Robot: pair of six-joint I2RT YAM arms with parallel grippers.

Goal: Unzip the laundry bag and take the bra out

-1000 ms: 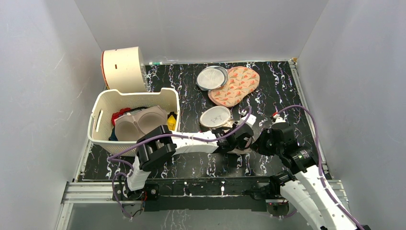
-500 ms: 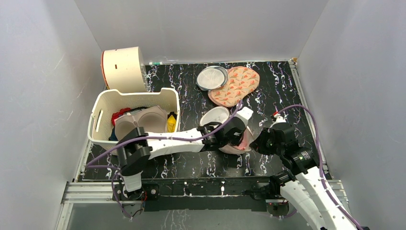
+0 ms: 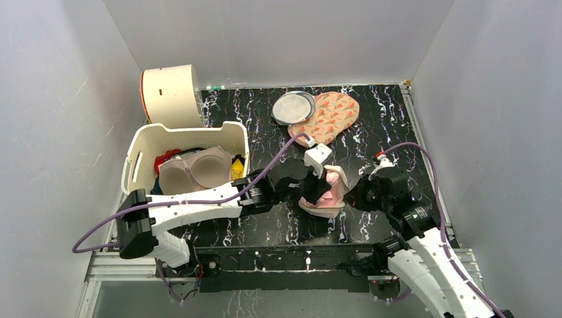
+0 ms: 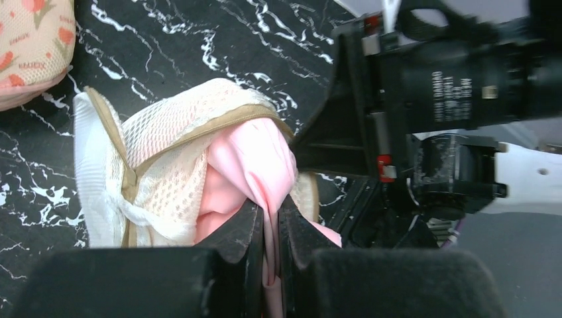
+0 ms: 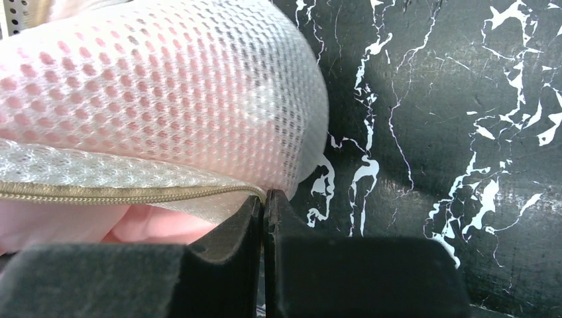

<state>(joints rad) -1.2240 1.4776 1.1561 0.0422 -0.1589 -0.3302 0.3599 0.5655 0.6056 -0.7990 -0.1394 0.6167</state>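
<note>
Two grips: left fingers (image 4: 246, 233) pinch the bra (image 4: 255, 156) in the laundry bag (image 4: 177, 159), mouth facing left; right fingers (image 5: 249, 224) clamp its rim.

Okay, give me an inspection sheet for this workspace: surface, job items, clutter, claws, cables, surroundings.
Surface: black white-veined marble-look tabletop; no spills seen.
Job's things: round beige mesh laundry bag, rim open; soft pink fabric bra partly out of the opening.
Clutter: white plastic basket holding a tan moulded bra; grey round mesh pouch touching an orange-patterned fabric pouch; cream cylindrical container on its side.
Claws: left claw shut on the bra; right claw shut on the bag's zipper edge.
Cables: purple cables loop above both arms; no snag seen.
Surroundings: plain grey walls on three sides; nothing else seen.
</note>
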